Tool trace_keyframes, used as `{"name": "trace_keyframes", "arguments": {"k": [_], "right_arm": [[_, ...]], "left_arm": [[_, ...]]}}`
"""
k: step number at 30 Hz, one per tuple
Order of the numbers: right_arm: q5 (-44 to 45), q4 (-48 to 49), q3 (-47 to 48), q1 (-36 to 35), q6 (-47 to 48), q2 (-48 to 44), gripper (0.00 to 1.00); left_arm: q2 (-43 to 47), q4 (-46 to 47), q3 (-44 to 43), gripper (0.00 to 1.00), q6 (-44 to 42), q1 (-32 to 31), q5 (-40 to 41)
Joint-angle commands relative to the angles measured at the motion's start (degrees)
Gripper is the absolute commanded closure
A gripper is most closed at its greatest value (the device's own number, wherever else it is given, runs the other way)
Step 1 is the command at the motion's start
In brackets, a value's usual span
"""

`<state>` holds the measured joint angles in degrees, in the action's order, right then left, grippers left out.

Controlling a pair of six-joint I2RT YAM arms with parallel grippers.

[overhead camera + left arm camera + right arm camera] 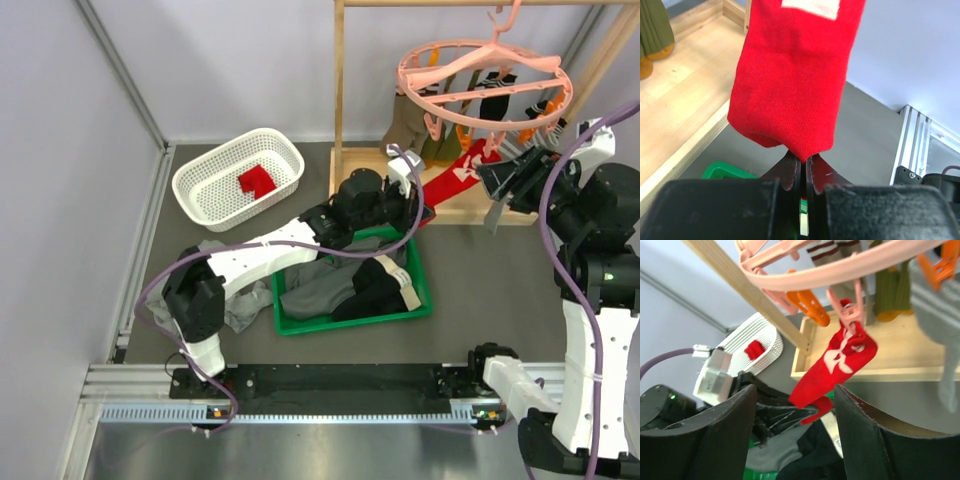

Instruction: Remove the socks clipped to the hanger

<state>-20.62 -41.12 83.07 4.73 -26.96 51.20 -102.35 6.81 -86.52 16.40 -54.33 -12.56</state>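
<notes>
Left gripper (803, 167), lower centre of its wrist view, pinches the toe of 1 red sock (790, 85) clipped to the pink hanger (455, 46), upper right overhead; right gripper (795, 390) spread wide beneath the ring

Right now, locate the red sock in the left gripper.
Top view, right of centre: the red sock hangs from a pink clip on the hanger, its lower tip pinched by the left gripper near the green bin.
</notes>
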Motion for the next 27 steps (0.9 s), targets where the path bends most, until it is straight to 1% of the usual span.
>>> {"name": "trace_keyframes", "arguments": {"k": [1, 3, 10, 16, 22, 27], "right_arm": [[6.1, -2.0, 3.9, 0.5, 5.2, 3.1, 0.36], [7.0, -1.8, 5.4, 0.5, 5.7, 4.9, 0.35], [7.4, 4.6, 5.9, 0.4, 7.6, 7.6, 0.35], [1.5, 12.7, 2.1, 0.5, 10.4, 7.6, 0.35], [2.6, 17.8, -1.1, 0.4, 11.2, 7.2, 0.35], [-0.8, 21.8, -2.7, 0.4, 12.1, 8.1, 0.37]], "left_arm": [[4.9, 1.9, 0.9, 1.00, -0.1, 0.0, 0.0], [5.1, 2.0, 1.3, 1.00, 0.3, 0.0, -0.3], [6.4, 1.4, 1.5, 1.00, 1.3, 0.0, -1.0], [6.5, 1.4, 1.4, 1.00, 2.1, 0.0, -2.2], [6.7, 1.3, 1.4, 1.00, 2.6, 0.0, -2.7], [6.9, 1.4, 1.4, 1.00, 2.8, 0.0, -2.8]]}}
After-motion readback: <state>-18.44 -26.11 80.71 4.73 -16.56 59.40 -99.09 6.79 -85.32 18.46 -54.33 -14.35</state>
